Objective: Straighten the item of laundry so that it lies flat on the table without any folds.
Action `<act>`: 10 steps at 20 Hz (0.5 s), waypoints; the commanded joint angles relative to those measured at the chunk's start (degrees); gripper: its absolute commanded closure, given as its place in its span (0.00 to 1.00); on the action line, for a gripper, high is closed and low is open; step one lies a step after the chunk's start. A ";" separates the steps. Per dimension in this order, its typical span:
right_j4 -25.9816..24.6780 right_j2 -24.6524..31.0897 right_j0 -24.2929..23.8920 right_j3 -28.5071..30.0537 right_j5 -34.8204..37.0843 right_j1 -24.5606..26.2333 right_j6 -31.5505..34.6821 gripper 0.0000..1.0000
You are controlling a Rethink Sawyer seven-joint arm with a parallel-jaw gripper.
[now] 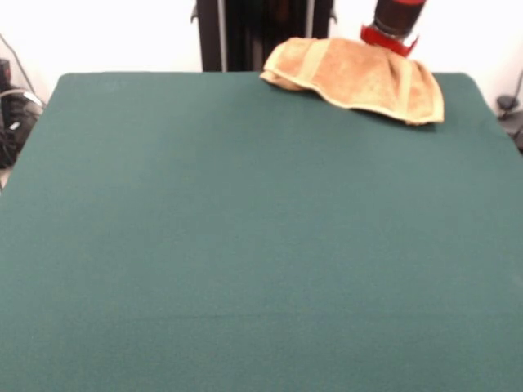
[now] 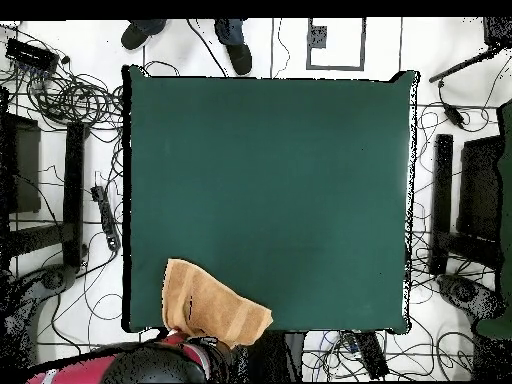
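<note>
The desk (image 1: 245, 245) carries the towel (image 1: 359, 77) at its robot-side edge, near one corner, bunched and partly overhanging that edge. The tool (image 1: 391, 37) sits directly above the towel's rear fold, gripping the towel there; I cannot tell its opening.

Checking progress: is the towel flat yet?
No. The towel lies bunched, humped at the table's edge by the robot, one corner overhanging.
</note>
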 commanded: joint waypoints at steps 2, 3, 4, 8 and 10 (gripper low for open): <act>1.36 0.46 0.80 -11.28 2.75 -0.06 3.31 1.00; 1.13 0.48 0.68 -11.26 2.52 0.03 3.31 1.00; 0.95 0.42 0.67 -11.18 2.21 0.09 3.33 1.00; 0.63 0.72 0.41 -10.62 2.81 -0.28 3.31 1.00; 0.83 0.03 1.02 -10.88 2.87 -0.18 3.26 1.00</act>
